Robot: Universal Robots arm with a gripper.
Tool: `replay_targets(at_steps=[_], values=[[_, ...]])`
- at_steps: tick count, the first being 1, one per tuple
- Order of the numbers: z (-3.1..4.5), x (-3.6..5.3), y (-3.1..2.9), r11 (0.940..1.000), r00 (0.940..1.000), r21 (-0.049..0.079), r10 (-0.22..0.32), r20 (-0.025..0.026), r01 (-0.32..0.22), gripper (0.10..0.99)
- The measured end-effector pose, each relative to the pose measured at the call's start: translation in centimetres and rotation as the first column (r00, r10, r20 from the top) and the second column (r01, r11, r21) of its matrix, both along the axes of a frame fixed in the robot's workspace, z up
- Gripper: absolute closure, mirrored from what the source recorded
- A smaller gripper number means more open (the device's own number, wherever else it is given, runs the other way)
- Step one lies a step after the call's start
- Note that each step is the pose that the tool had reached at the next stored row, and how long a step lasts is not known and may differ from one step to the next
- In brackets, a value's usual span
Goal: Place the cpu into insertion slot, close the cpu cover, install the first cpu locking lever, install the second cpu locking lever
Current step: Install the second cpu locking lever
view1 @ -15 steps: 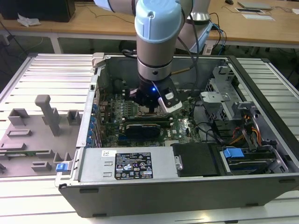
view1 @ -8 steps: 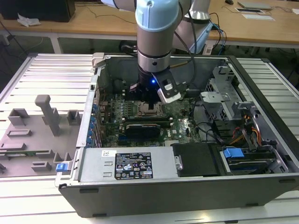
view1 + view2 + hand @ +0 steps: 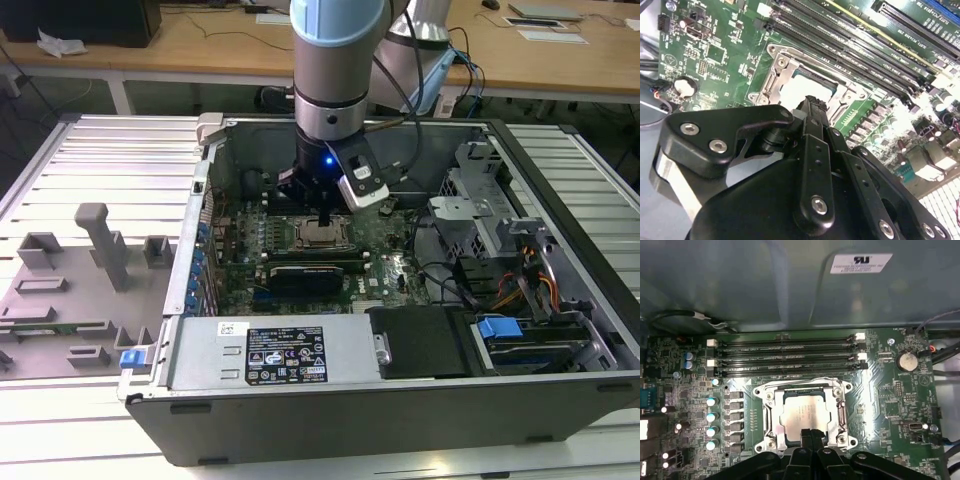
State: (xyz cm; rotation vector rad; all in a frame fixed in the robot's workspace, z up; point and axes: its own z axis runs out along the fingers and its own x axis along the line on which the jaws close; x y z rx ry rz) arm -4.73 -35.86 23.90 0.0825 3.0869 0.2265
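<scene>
While the black gripper (image 3: 811,436) hangs over the socket inside the open grey computer case (image 3: 400,400), its fingers (image 3: 812,107) are drawn together into a narrow tip with nothing between them, right at the near edge of the one pale silver-grey square cpu (image 3: 802,413). That cpu lies flat in the socket, framed on all sides by the thin silver metal cpu cover (image 3: 842,415), which is down around it. Four long black memory slots (image 3: 785,356) run side by side just beyond the socket on the green motherboard (image 3: 900,410). Open board flanks the socket on both sides.
</scene>
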Motion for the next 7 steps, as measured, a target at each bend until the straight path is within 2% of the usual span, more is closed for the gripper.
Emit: replay_targets(at_steps=[7], values=[[0.01, -0.01, 0.00, 1.0000, 1.0000, -0.002, 0.000, -0.0001, 0.000, 0.980]])
